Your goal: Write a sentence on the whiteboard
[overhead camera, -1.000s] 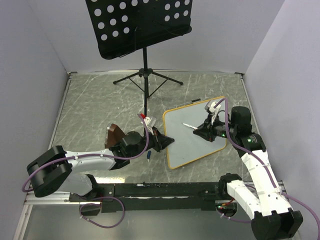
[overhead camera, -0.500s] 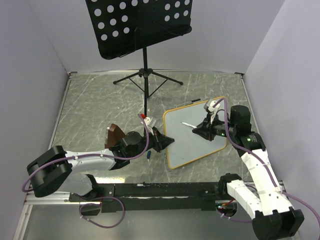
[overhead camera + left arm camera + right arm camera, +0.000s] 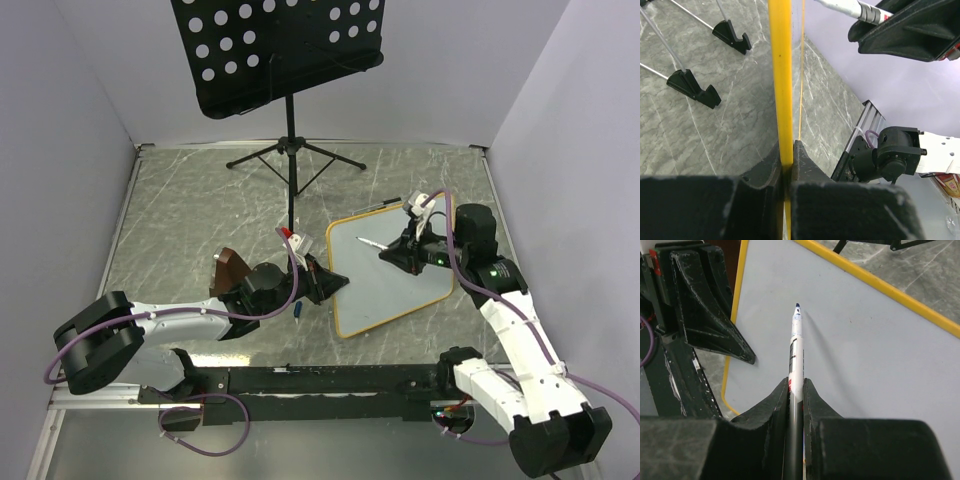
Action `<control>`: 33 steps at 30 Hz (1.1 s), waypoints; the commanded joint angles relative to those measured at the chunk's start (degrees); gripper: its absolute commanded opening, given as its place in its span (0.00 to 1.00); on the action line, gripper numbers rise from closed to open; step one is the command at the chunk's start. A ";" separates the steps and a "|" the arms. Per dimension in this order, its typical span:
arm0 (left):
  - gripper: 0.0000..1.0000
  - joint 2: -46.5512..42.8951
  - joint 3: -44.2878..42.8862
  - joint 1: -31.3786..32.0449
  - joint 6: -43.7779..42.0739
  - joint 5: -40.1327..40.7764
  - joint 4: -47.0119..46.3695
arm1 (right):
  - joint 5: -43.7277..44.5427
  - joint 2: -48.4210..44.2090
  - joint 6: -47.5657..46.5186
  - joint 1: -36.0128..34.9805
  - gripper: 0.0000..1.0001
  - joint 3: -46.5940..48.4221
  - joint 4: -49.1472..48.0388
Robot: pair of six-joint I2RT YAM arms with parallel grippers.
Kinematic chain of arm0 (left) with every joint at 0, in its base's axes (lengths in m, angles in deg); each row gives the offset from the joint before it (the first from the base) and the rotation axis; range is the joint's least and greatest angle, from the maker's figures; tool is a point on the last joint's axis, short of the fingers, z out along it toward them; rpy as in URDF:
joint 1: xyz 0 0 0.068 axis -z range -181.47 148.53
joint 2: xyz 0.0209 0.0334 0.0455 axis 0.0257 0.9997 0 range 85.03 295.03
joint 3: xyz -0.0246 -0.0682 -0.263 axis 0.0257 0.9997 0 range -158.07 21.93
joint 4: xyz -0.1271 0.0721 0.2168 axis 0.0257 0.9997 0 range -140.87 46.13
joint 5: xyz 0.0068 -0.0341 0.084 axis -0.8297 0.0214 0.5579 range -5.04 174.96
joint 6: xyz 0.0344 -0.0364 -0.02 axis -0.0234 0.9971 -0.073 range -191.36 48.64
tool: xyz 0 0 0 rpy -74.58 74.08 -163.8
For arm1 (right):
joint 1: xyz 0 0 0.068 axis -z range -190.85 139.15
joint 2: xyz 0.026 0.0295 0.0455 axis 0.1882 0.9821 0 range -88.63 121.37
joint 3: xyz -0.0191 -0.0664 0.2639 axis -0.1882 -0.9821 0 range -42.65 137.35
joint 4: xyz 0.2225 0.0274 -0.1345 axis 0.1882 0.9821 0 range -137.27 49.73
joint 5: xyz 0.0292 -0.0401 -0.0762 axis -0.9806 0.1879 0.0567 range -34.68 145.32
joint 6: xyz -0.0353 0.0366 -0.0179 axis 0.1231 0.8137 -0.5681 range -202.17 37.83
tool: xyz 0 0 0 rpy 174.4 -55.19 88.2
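Whiteboard (image 3: 390,290): right half of the table (image 3: 190,230), skewed, face blank, with no ink that I can see.
Left gripper (image 3: 338,281): clamped on the board's left frame edge.
Right gripper (image 3: 392,254): closed on the marker (image 3: 371,242). Over the last second I have carried the tip toward the board's far-left corner, likely the sentence's start; contact unclear.
Containers: none in view.
Music stand (image 3: 285,60): far edge.
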 commanded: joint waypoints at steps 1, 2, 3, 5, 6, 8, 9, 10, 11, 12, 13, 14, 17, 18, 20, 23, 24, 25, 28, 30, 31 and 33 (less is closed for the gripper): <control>0.01 -0.82 -1.09 0.34 -2.60 0.86 -4.83 | 2.41 0.40 1.93 -2.02 0.00 3.48 -3.90; 0.01 -0.91 -1.09 0.34 -2.60 0.86 -4.83 | 3.12 0.40 2.19 -2.29 0.00 3.57 -3.90; 0.01 -0.91 -1.00 0.34 -2.60 0.86 -4.83 | 3.65 0.66 2.28 -2.55 0.00 3.92 -3.90; 0.01 -0.82 -1.00 0.34 -2.51 0.86 -4.91 | 4.52 0.84 2.37 -3.52 0.00 4.36 -3.81; 0.01 -0.82 -1.00 0.34 -2.51 0.86 -4.92 | 4.70 1.10 2.37 -3.78 0.00 4.54 -3.81; 0.01 -0.82 -1.09 0.43 -2.60 0.86 -4.92 | 5.06 1.45 2.54 -4.31 0.00 4.80 -3.81; 0.01 -0.73 -1.09 0.43 -2.68 0.86 -4.83 | 5.58 1.54 2.63 -4.49 0.00 4.89 -3.90; 0.01 -0.73 -1.09 0.34 -2.69 0.95 -5.00 | 5.67 1.72 2.72 -4.66 0.00 4.98 -3.90; 0.01 -0.73 -1.09 0.43 -2.77 0.86 -5.09 | 5.76 1.72 2.81 -4.84 0.00 5.24 -3.90; 0.01 -0.73 -1.18 0.43 -2.77 0.86 -5.00 | 5.85 2.07 2.81 -4.93 0.00 5.33 -3.82; 0.01 -0.65 -1.18 0.43 -2.95 0.95 -5.09 | 5.85 2.25 2.72 -5.02 0.00 5.50 -3.38; 0.01 -0.65 -1.18 0.43 -2.95 0.86 -4.92 | 5.85 2.51 2.72 -5.10 0.00 5.85 -3.20; 0.01 -0.56 -1.09 0.43 -2.95 0.86 -5.26 | 5.94 3.39 2.90 -5.10 0.00 7.17 -1.80; 0.01 -0.56 -0.92 0.34 -2.95 0.86 -5.27 | 6.11 3.65 2.98 -5.10 0.00 7.44 -1.53; 0.01 -0.56 -0.83 0.43 -2.86 0.86 -5.27 | 6.29 4.09 3.33 -5.19 0.00 8.22 -1.35; 0.01 -0.47 -0.30 0.34 -2.69 0.86 -5.79 | 6.90 4.44 3.69 -5.10 0.00 8.58 -1.79; 0.01 -0.47 -0.13 0.43 -2.60 0.86 -6.32 | 6.99 4.62 3.77 -5.19 0.00 8.58 -2.05; 0.01 -0.47 0.14 0.43 -2.34 0.86 -6.67 | 7.25 4.88 3.86 -5.37 0.00 8.58 -2.23; 0.01 -0.03 0.14 0.34 -1.90 0.86 -6.94 | 8.57 5.85 3.25 -6.50 0.00 8.76 -2.67; 0.01 0.41 -0.56 0.34 -2.07 0.86 -6.33 | 9.71 6.64 2.90 -7.12 0.00 9.02 -3.02; 0.01 0.67 -0.82 0.43 -2.07 0.86 -6.15 | 10.15 6.73 2.63 -7.73 0.00 9.28 -3.28; 0.01 0.94 -1.26 0.43 -1.98 0.86 -6.32 | 10.51 7.17 2.11 -8.53 0.00 9.81 -2.85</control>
